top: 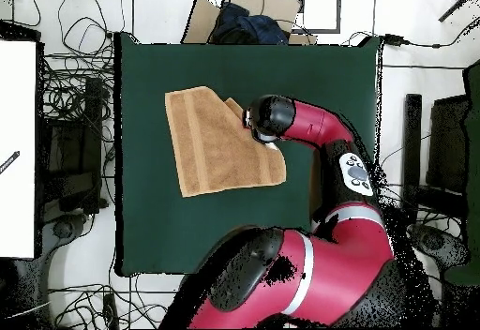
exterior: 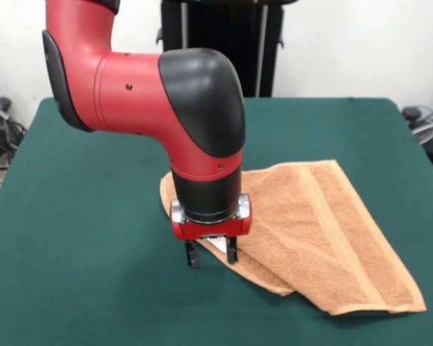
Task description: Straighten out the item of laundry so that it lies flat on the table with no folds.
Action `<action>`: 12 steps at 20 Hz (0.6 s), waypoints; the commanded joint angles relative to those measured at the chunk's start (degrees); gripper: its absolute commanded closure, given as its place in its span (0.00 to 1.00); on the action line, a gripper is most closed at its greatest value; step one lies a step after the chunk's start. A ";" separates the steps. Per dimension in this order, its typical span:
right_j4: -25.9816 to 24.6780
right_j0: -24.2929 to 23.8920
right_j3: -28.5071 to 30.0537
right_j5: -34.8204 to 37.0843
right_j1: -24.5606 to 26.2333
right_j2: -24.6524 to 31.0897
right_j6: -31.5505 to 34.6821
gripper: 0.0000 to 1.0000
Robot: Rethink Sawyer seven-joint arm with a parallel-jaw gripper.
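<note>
A red and black robot arm [exterior: 166,108] reaches down over a green worktop [exterior: 79,238], its tool [exterior: 212,254] at the folded edge of a tan-orange towel [exterior: 325,231]. The two dark fingers [exterior: 193,256] stand spread apart, with a small white tag [exterior: 218,244] showing between them; whether they touch the cloth cannot be told. The towel lies doubled over, one layer folded across another, border bands running along its length. Seen from above, it sits near the worktop's centre, the arm's wrist covering one corner. Tangled cables [top: 70,36] and a dark bundle [top: 246,22] lie beyond the worktop's edges.
</note>
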 commanded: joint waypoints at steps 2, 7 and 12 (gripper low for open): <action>1.04 0.66 4.65 -4.16 0.53 -0.78 12.62 0.00; 0.99 1.07 6.53 -5.24 -1.00 -1.28 13.54 0.00; 0.88 1.97 7.70 -6.15 -3.24 -2.27 13.94 0.00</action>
